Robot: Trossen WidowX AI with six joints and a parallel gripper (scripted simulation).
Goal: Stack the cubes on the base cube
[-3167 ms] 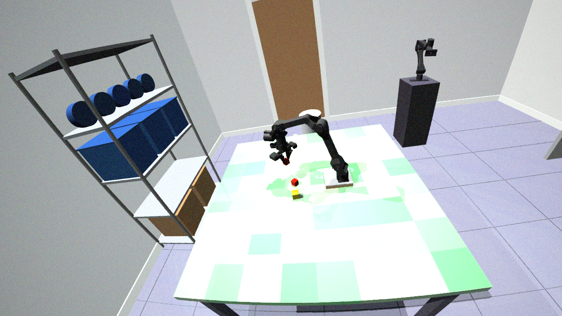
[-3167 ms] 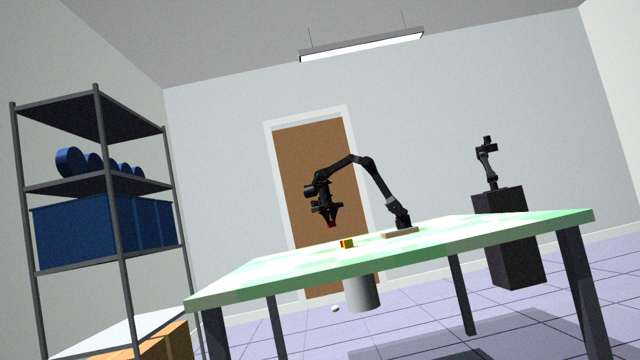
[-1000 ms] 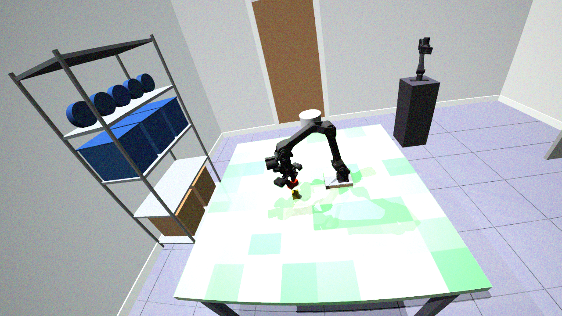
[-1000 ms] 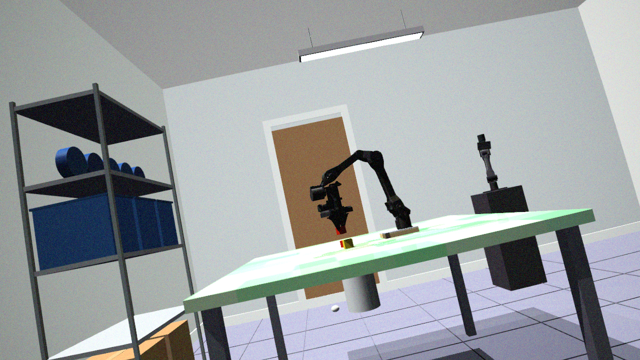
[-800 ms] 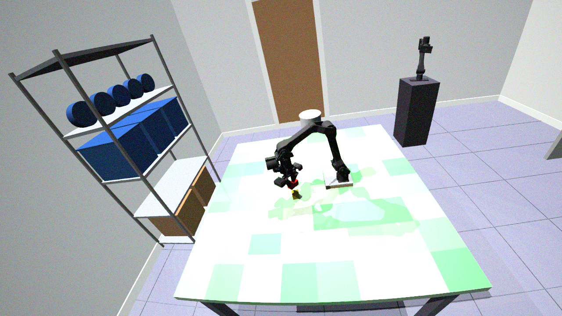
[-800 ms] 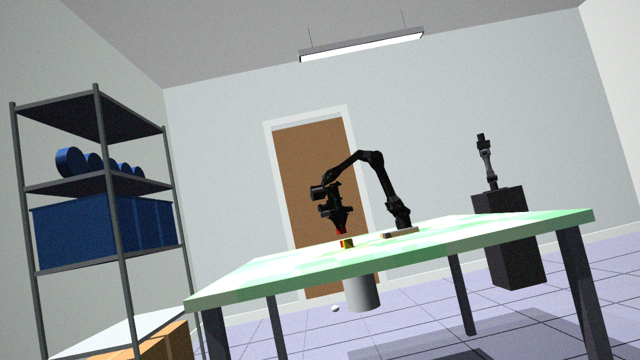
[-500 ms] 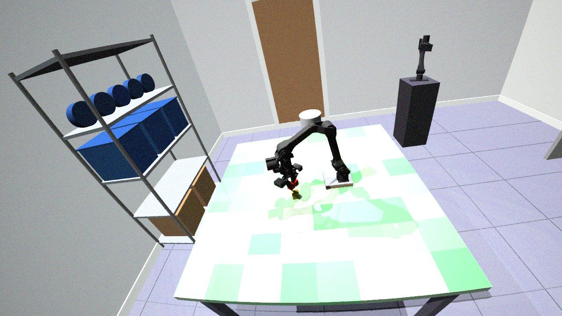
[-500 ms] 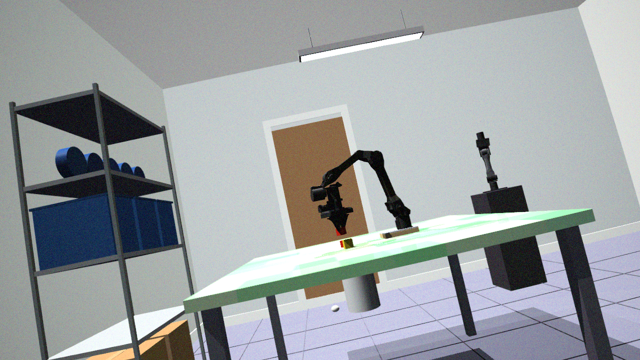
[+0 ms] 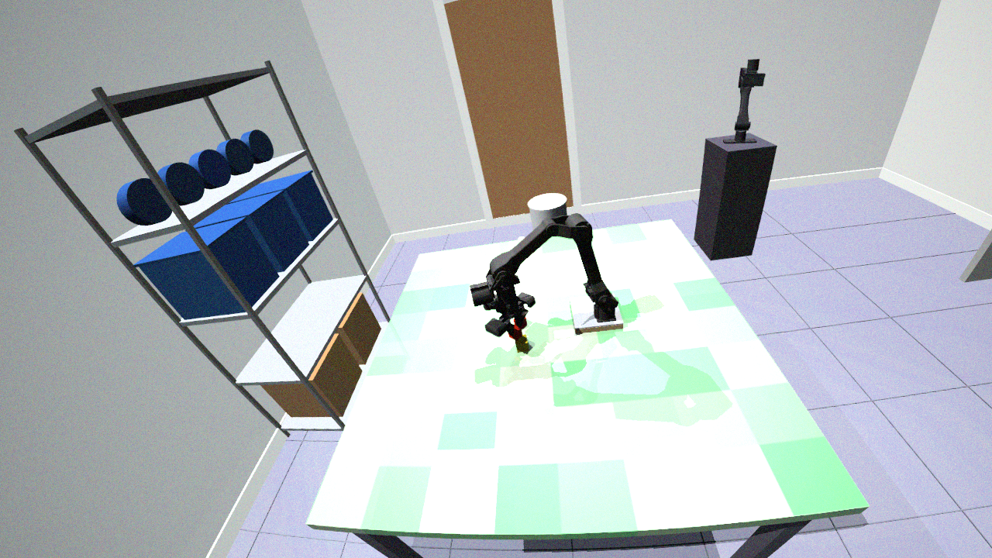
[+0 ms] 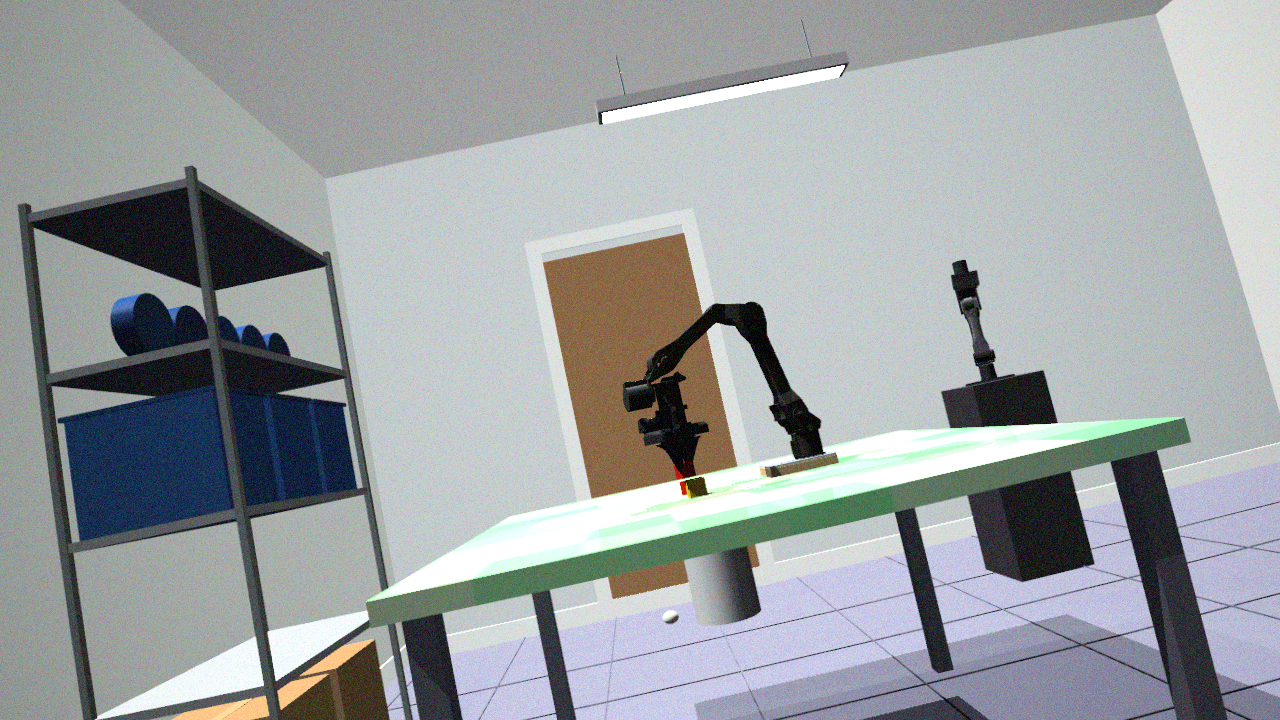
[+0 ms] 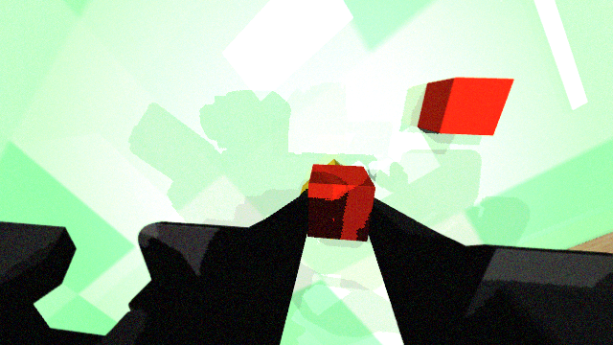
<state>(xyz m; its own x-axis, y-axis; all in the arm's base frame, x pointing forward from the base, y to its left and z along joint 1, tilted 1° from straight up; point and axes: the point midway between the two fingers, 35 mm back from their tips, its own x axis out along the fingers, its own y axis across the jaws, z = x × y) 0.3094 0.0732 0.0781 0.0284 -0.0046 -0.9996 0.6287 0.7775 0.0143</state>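
My gripper [image 9: 514, 330] [image 10: 684, 466] [image 11: 337, 201] points down and is shut on a red cube [image 9: 515, 333] [image 10: 685, 471] [image 11: 356, 211]. The held cube is low over the yellow base cube [image 9: 525, 346] [image 10: 697, 488] [image 11: 334, 162]. In the wrist view the held cube hides most of the base, and only yellow corners show behind its far and left edges. Whether the two touch cannot be told. The other red cube [image 11: 474, 106] lies apart on the table, up and to the right in the wrist view; in the top and exterior views it is mostly hidden.
The cubes are on a white and green patterned table [image 9: 469, 430] [image 10: 626, 537]. The arm's base plate [image 9: 586, 327] [image 10: 776, 470] stands to the right of the cubes. A shelf rack [image 9: 248, 313] [image 10: 234, 483] is left of the table, and a second arm [image 9: 743, 104] [image 10: 975, 326] stands on a dark pedestal.
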